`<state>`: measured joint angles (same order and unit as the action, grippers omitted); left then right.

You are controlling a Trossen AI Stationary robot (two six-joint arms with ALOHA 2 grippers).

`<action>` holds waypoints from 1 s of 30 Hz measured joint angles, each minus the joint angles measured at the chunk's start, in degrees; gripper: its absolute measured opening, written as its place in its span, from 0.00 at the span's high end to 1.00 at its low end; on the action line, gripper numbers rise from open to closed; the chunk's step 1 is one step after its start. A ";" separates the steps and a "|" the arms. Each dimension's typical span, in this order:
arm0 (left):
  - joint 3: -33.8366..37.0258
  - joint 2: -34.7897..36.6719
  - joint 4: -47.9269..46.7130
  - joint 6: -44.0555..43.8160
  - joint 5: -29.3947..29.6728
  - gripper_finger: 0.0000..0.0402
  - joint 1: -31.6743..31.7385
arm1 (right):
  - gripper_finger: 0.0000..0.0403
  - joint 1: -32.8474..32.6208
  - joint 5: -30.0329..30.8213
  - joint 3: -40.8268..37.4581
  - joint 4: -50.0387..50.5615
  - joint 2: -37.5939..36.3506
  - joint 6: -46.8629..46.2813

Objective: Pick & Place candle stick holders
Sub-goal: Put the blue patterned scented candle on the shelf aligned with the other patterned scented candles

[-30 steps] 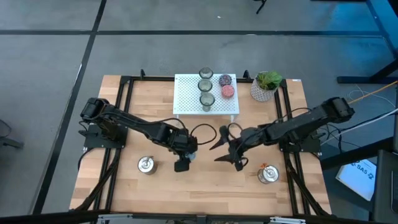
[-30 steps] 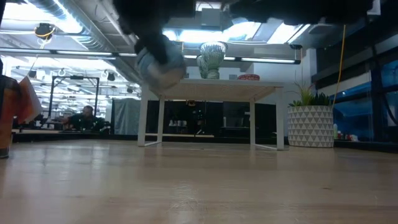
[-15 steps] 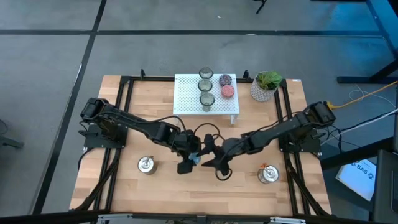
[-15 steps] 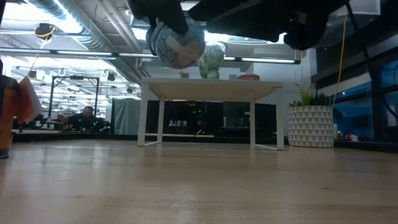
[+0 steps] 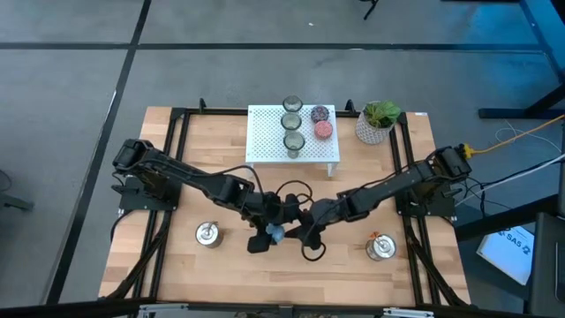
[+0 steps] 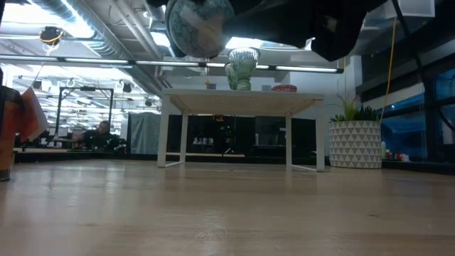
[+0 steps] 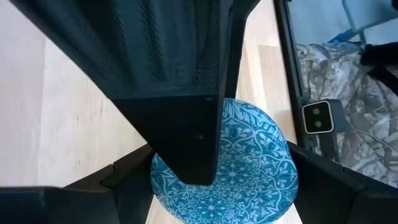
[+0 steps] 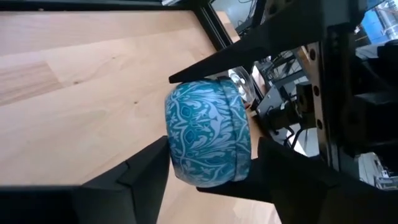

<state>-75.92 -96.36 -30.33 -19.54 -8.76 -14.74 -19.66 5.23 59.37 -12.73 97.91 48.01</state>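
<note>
My left gripper (image 5: 267,235) is shut on the blue patterned candle holder (image 5: 277,233), held high above the table's middle in the low view (image 6: 199,27). My right gripper (image 5: 298,231) is open, one finger on each side of the blue holder (image 8: 208,137). Three olive-clear glass holders (image 5: 292,122), the purple one (image 5: 319,113) and the pink one (image 5: 323,129) stand on the white rack (image 5: 265,141). The two silver holders stand on the table, one near left (image 5: 208,233) and one near right (image 5: 380,247). My left gripper pinches the blue holder's round wall (image 7: 163,177) between its two fingers, one on each side. The holder is lifted clear of the table. My right gripper's fingers (image 8: 149,168) stand close along the holder's wall (image 8: 177,149); I cannot tell whether they touch it.
A white pot with a green plant (image 5: 378,122) stands at the far right beside the rack. Black frame rails (image 5: 177,168) run along the table's left and right sides. Bare wood shows along the near edge (image 5: 291,283).
My right gripper has gone toward the table's left and closed in around the blue holder. My left gripper has carried the holder upward and a little toward the right, keeping hold of it.
</note>
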 joint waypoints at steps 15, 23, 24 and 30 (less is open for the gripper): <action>0.08 0.21 2.62 0.91 0.29 0.18 0.19 | 0.58 -1.48 1.95 0.00 -1.21 -0.03 -4.49; -0.22 0.43 0.39 -0.48 0.72 0.10 0.33 | 0.58 -3.71 6.41 0.04 4.86 -3.25 -10.99; -0.22 0.69 -0.51 -0.21 0.62 0.10 0.33 | 0.58 -3.83 6.33 0.04 6.19 -3.85 -11.76; -0.22 2.96 -7.37 -0.08 6.40 0.10 0.20 | 0.58 -4.09 6.34 0.05 15.55 -9.52 -17.19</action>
<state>-76.14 -93.40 -37.69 -19.62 -2.36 -14.54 -23.75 11.57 59.42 2.83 88.39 30.82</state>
